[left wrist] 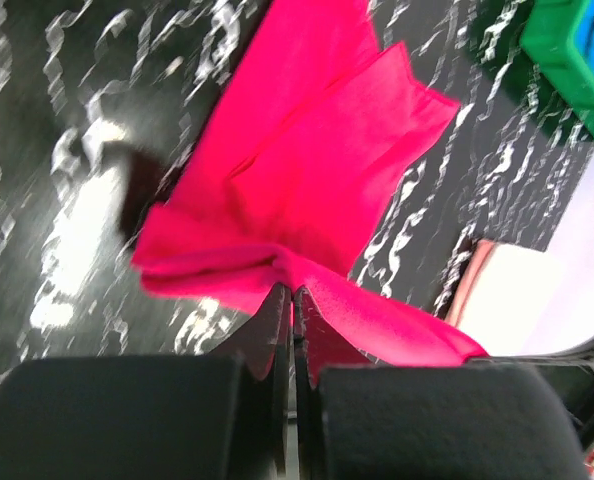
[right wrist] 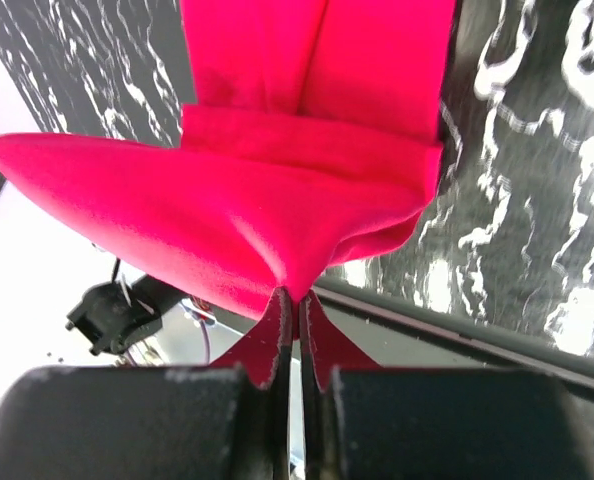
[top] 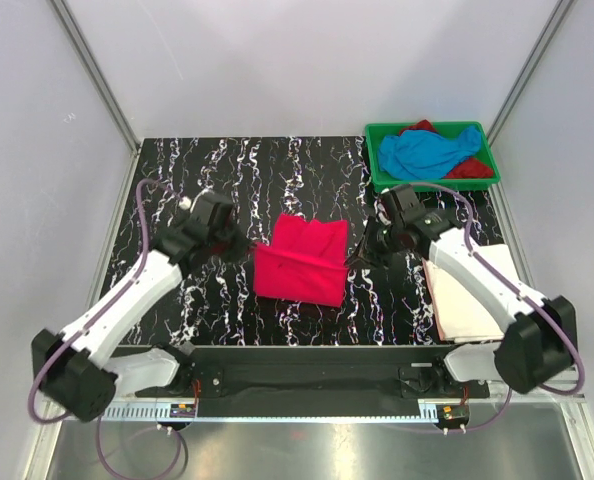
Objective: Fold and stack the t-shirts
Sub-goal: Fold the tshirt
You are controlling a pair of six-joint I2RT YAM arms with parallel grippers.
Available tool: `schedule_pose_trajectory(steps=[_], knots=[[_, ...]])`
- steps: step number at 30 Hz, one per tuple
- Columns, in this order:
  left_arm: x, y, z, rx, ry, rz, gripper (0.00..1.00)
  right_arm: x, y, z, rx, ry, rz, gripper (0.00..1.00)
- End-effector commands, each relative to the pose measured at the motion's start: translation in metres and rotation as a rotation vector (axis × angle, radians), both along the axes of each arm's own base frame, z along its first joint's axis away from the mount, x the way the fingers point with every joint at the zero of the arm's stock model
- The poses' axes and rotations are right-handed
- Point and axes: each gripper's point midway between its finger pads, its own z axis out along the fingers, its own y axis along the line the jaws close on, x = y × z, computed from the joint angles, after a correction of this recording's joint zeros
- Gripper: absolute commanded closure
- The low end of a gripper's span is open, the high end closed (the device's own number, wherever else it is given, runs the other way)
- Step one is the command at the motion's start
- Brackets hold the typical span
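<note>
While each arm rises from its base at the near edge and bends inward over the black marbled table (top: 227,170), the two wrists face one another across the hot pink t-shirt (top: 302,262). The left gripper (top: 243,245) sits at the shirt's left edge with its jaws pinched tight on a fold of the pink cloth. In the left wrist view the fabric comes out from between the closed fingertips (left wrist: 267,328) and spreads away over the table. The right gripper (top: 358,257) is at the shirt's right edge and is likewise clamped on pink cloth. In the right wrist view that cloth is drawn into a peak at the closed fingertips (right wrist: 267,342). The shirt lies between the two grippers near the middle of the table, partly folded, with a crease running across it. Well apart, at the far right corner, stands the green tray (top: 377,165), which holds the sky blue t-shirt (top: 432,150) heaped over the dark red t-shirt (top: 474,168). The white t-shirt (top: 462,312) lies folded flat at the table's right edge, partly beneath the right forearm.
</note>
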Motion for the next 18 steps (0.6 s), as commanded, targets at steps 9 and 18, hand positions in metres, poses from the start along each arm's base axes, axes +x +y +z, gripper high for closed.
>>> schedule_pose_trajectory(steps=[9,18], knots=[[0.095,-0.026,0.041,-0.059,-0.146,-0.107,1.0,0.066,-0.017,0.012,0.034,-0.006,0.044,1.0],[0.145,-0.036,0.043,-0.081,-0.169,-0.118,1.0,0.115,-0.029,0.012,0.082,0.001,0.03,1.0]])
